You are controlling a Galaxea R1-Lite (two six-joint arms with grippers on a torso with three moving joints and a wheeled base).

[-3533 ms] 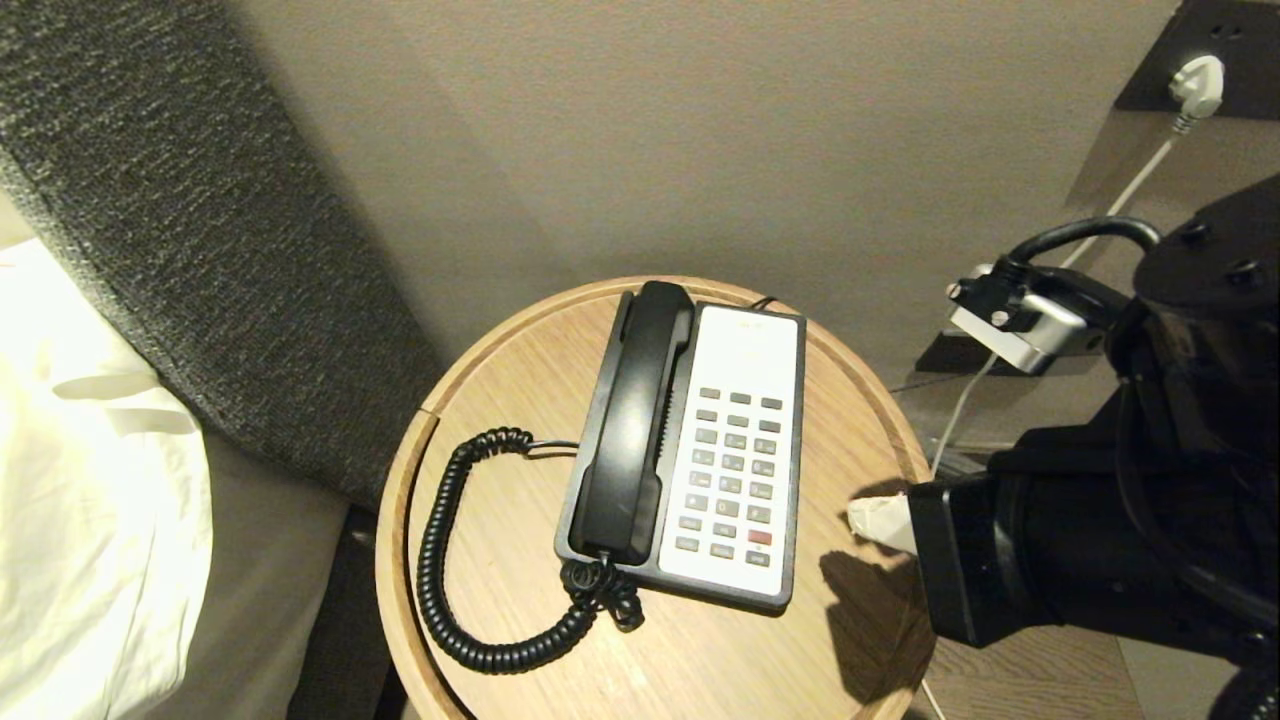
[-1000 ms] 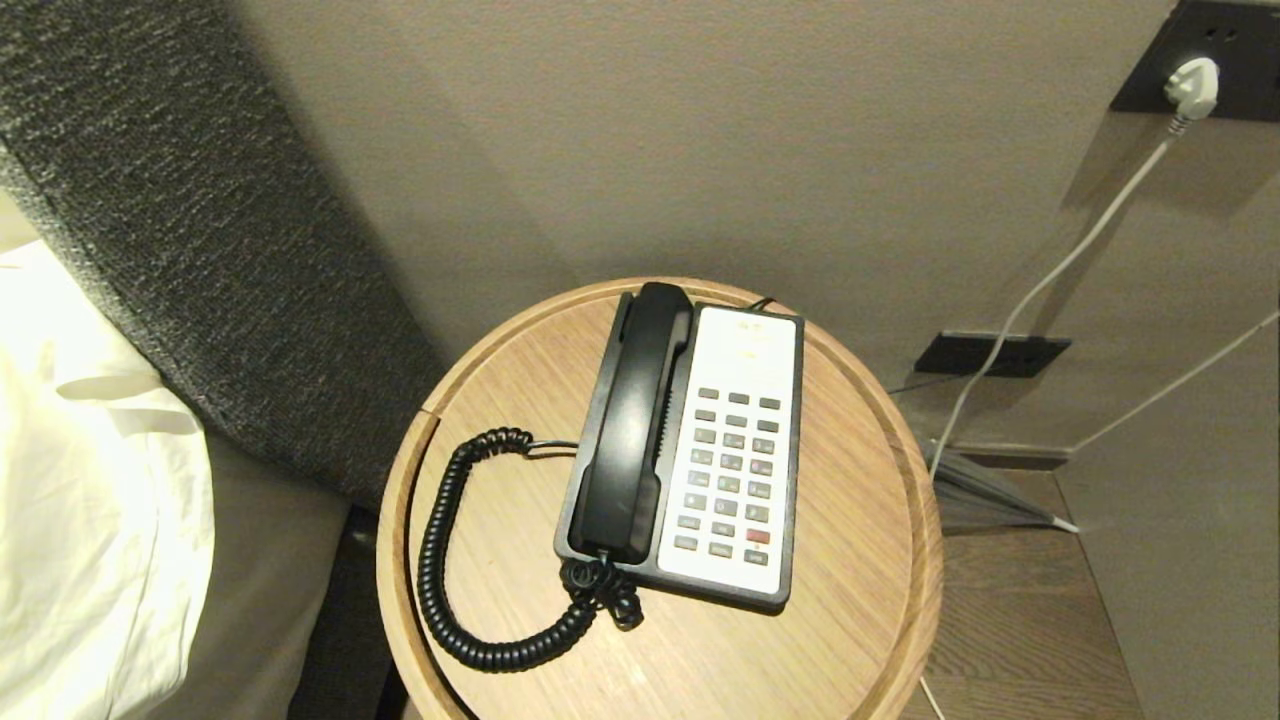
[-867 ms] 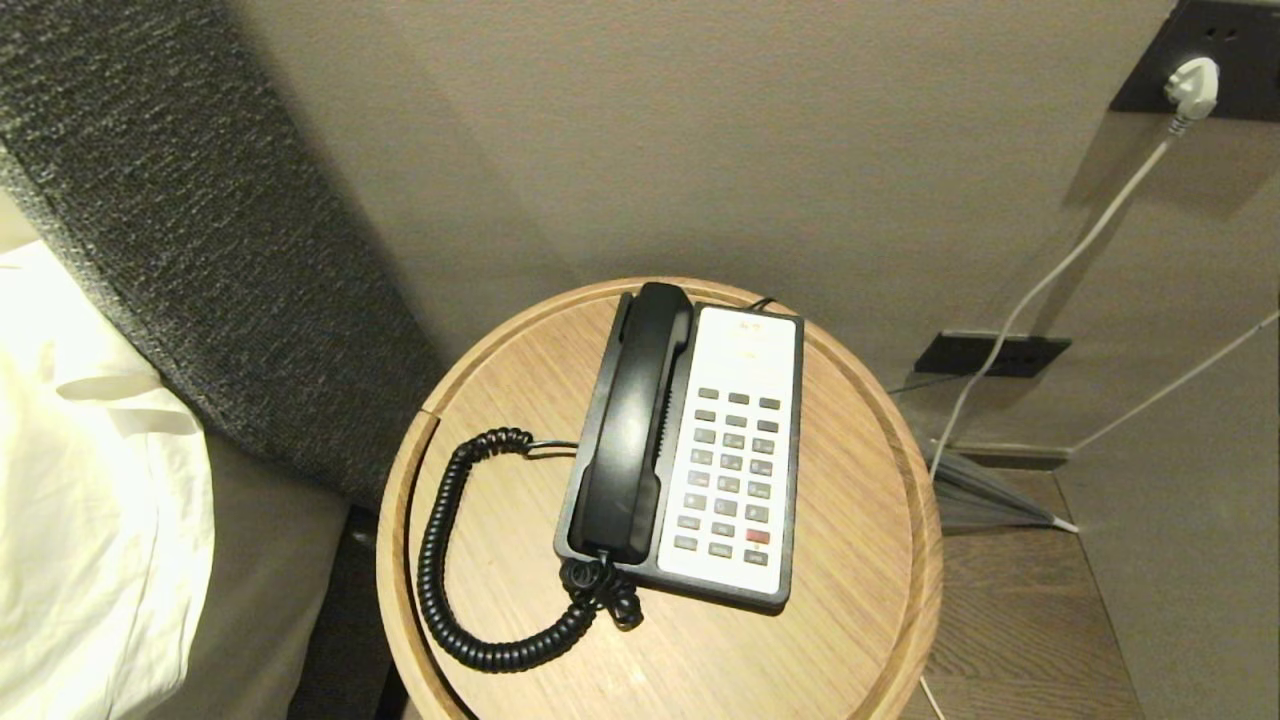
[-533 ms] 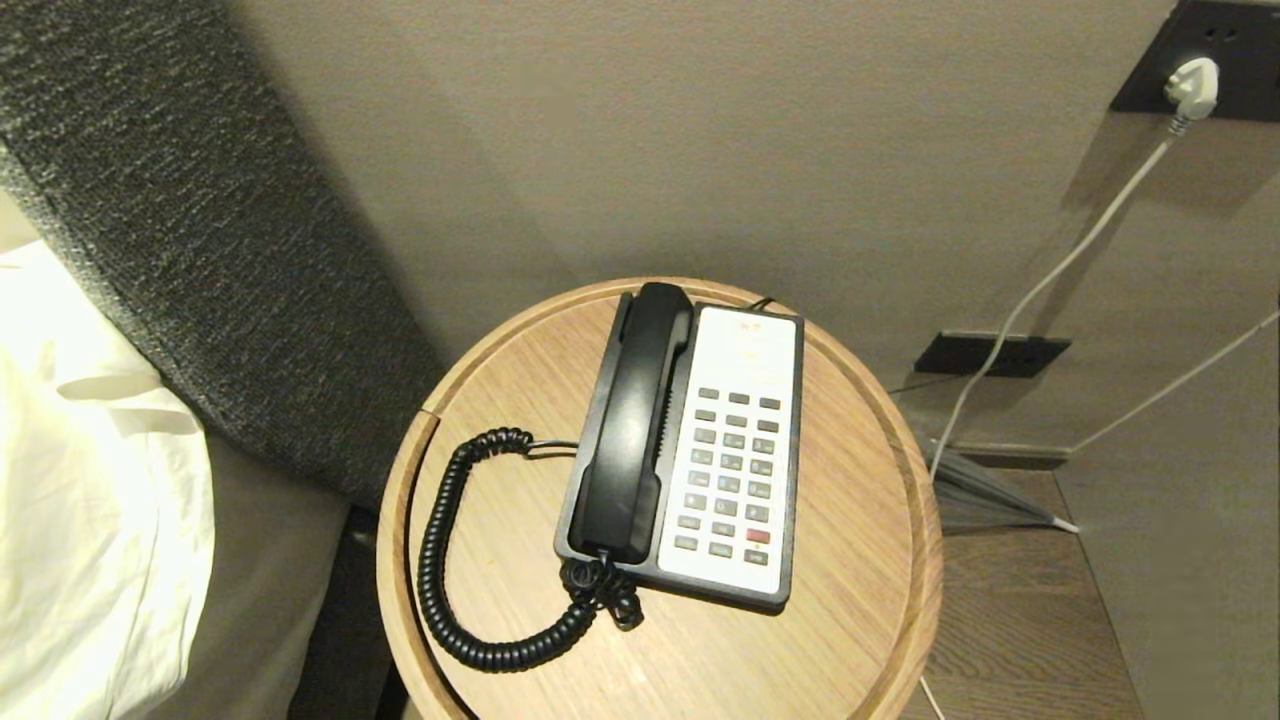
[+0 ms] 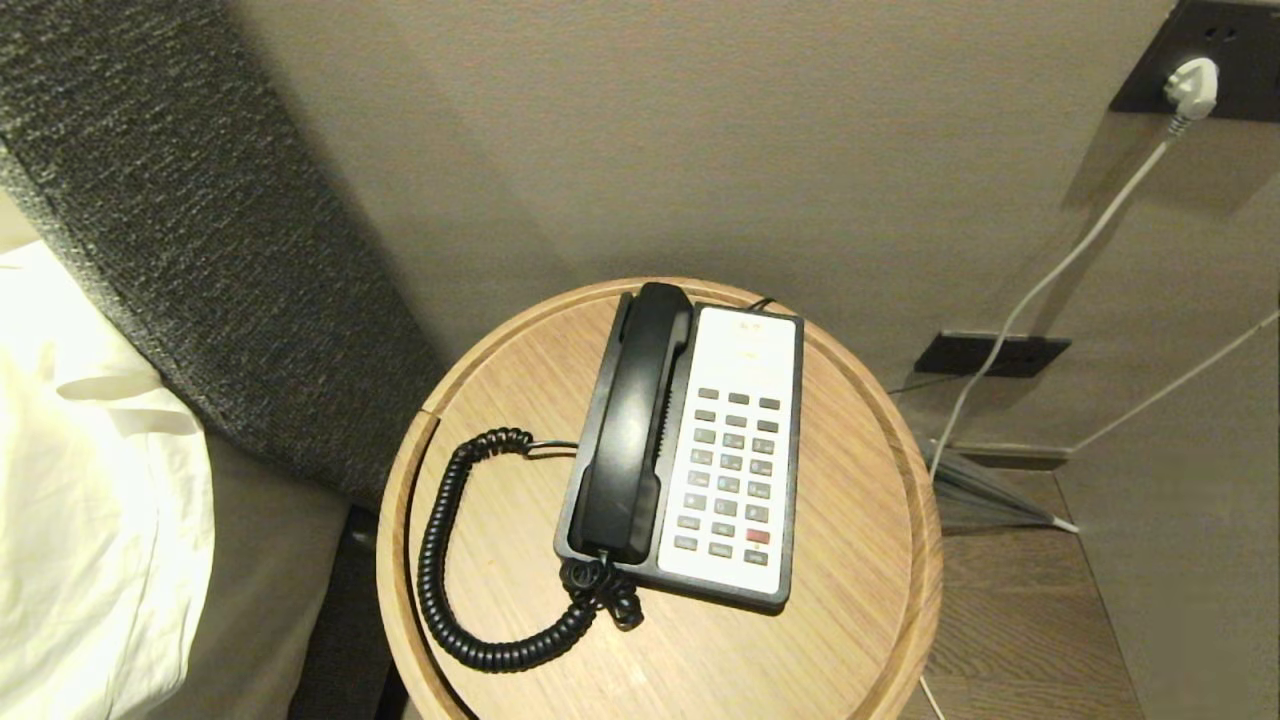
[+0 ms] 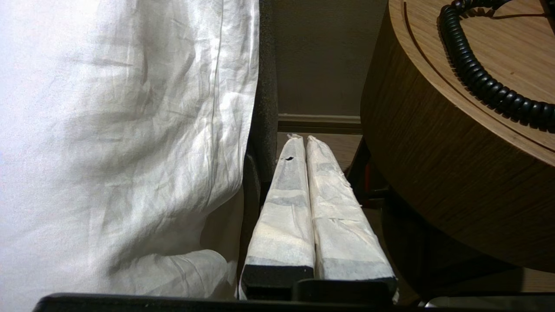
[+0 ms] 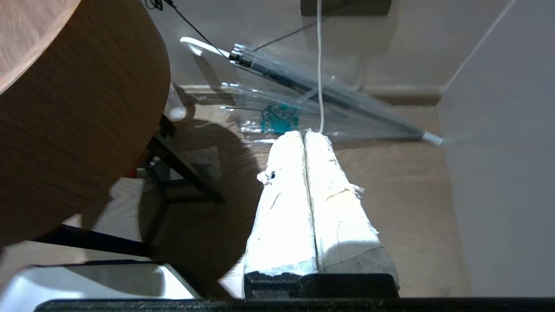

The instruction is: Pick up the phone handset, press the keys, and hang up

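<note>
Here, the phone handset (image 5: 632,424) lies cradled on the phone base (image 5: 735,455) on the round table (image 5: 860,620), while the left gripper (image 6: 302,138) and right gripper (image 7: 303,132) hang clenched and empty below its rim, where a careless lift could snag the coiled cord (image 5: 440,560) and drag the base.

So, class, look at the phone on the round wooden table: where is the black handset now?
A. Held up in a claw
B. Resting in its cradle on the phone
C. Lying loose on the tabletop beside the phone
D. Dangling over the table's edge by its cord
B: the handset lies along the phone, in its cradle, with no claw near it.
</note>
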